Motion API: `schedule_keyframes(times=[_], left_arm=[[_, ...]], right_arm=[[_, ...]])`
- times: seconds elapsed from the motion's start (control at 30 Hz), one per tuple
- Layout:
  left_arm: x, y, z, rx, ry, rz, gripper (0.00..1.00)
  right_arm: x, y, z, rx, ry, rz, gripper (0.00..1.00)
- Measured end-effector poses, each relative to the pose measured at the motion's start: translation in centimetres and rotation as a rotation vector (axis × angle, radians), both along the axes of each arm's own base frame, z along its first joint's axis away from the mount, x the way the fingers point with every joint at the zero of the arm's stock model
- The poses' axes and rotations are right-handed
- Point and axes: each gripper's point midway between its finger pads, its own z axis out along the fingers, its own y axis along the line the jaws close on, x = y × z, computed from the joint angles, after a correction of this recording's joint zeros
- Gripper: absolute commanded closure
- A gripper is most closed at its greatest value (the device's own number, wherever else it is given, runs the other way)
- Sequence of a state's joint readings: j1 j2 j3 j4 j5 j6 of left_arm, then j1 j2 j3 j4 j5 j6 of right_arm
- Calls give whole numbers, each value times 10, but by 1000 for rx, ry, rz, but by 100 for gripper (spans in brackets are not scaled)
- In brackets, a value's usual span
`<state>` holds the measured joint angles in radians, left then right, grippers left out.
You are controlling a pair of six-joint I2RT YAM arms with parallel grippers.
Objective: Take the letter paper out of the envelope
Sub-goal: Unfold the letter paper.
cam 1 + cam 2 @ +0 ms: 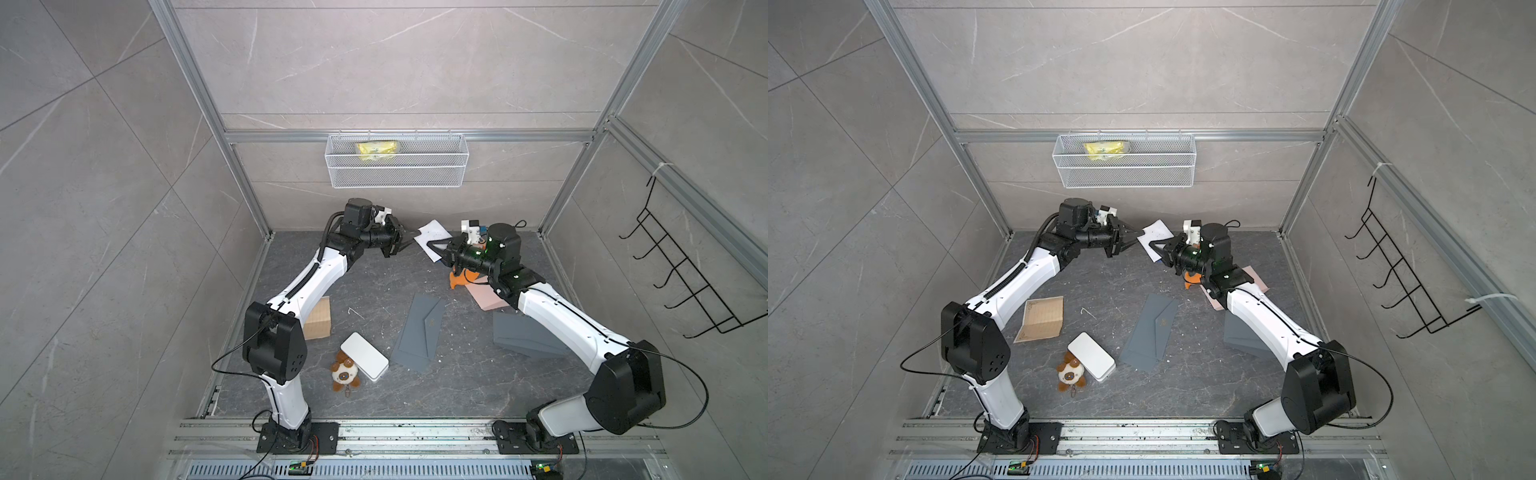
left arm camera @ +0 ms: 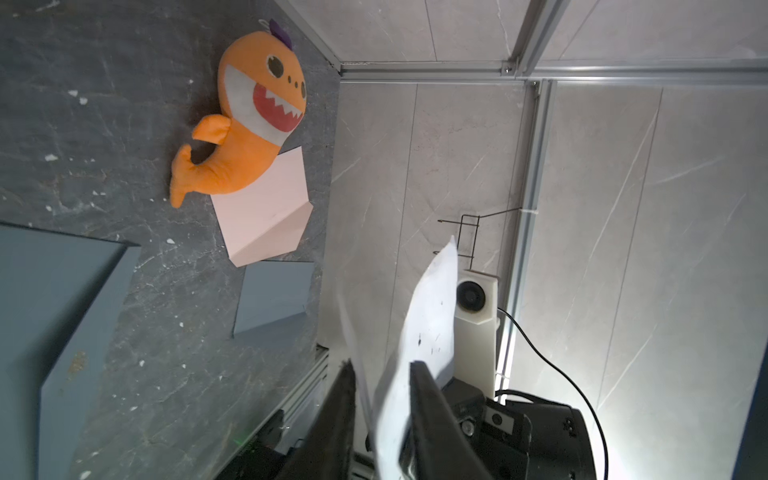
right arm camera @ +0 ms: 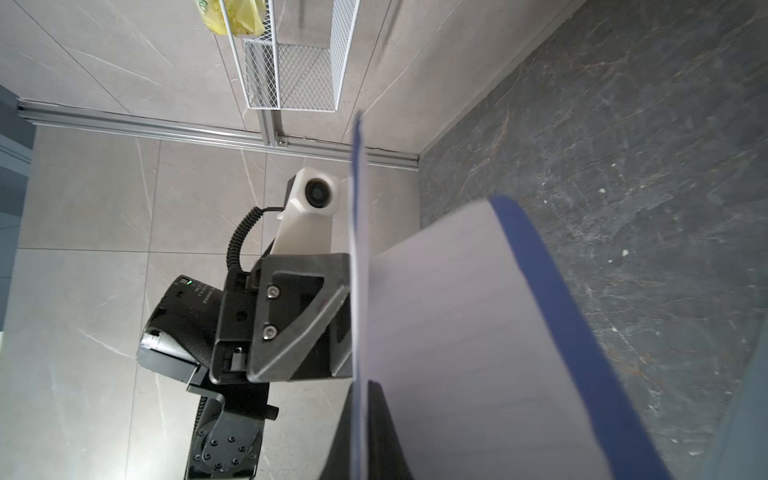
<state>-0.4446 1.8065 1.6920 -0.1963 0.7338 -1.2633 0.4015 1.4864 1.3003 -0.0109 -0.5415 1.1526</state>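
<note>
A white sheet with a blue edge (image 1: 432,230) (image 1: 1156,230) hangs in the air at the back middle, between both grippers. I cannot tell whether it is the envelope, the letter paper, or both. My right gripper (image 1: 432,245) (image 3: 361,384) is shut on its edge, and the sheet (image 3: 457,332) curls away over the floor. My left gripper (image 1: 409,240) (image 2: 382,365) is open, its jaws standing apart on either side of the sheet (image 2: 432,316), which bears small dark marks.
Two grey envelopes (image 1: 419,328) (image 1: 523,334) and a pink one (image 1: 484,297) lie on the dark floor. An orange plush (image 2: 249,124) lies under the right wrist. A tan lined sheet (image 1: 1042,318), a white box (image 1: 365,356) and a plush dog (image 1: 344,374) lie front left. A wire basket (image 1: 397,162) hangs on the back wall.
</note>
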Motion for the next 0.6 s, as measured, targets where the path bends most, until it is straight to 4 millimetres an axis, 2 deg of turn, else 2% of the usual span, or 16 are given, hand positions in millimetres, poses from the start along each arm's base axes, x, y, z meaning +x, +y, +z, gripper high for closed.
schedule_keyframes(times=[0.17, 0.27, 0.43, 0.6], left_arm=[[2, 7, 5, 43, -1, 31, 43], [3, 15, 6, 67, 10, 55, 38], [-1, 28, 1, 101, 61, 85, 36], [-9, 41, 2, 123, 91, 112, 31]], right_arm=[[-1, -7, 23, -279, -206, 35, 100], [-7, -4, 26, -488, -359, 76, 100], [-21, 6, 1, -840, -592, 170, 100], [-40, 2, -34, -1136, -869, 245, 100]])
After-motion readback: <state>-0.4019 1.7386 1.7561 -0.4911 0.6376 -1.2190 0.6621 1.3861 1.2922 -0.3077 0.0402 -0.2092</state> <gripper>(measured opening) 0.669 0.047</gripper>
